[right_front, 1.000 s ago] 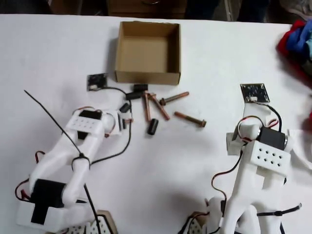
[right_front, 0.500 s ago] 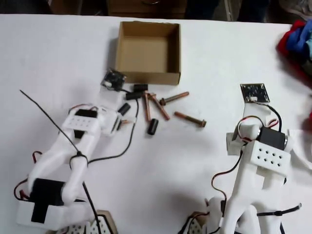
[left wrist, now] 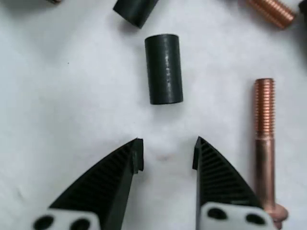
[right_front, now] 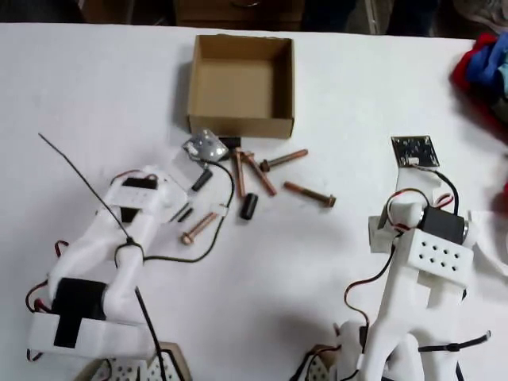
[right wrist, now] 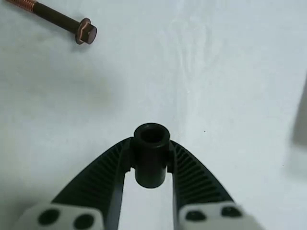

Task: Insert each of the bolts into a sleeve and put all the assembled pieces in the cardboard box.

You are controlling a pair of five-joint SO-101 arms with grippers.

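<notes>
In the left wrist view my left gripper (left wrist: 166, 153) stands open just above the white table, nothing between its fingers. A black sleeve (left wrist: 164, 68) lies right ahead of it, and a copper bolt (left wrist: 265, 148) lies alongside one finger. From above, that gripper (right_front: 185, 210) sits between the sleeve (right_front: 202, 178) and the bolt (right_front: 198, 228). My right gripper (right wrist: 150, 160) is shut on another black sleeve (right wrist: 151, 143), held with its bore facing the camera. Several more bolts (right_front: 284, 160) and sleeves (right_front: 250, 206) lie in front of the cardboard box (right_front: 242, 125).
One bolt (right_front: 309, 194) lies between the two arms, seen also as a bolt (right wrist: 53, 19) ahead of the right gripper. The right arm (right_front: 429, 246) stands at the table's right. Coloured cloth (right_front: 484, 63) lies at the far right edge.
The left wrist has turned, its camera board swinging right toward the box. A bolt that sat at the left gripper now lies on the table beside it. The right arm has not moved.
</notes>
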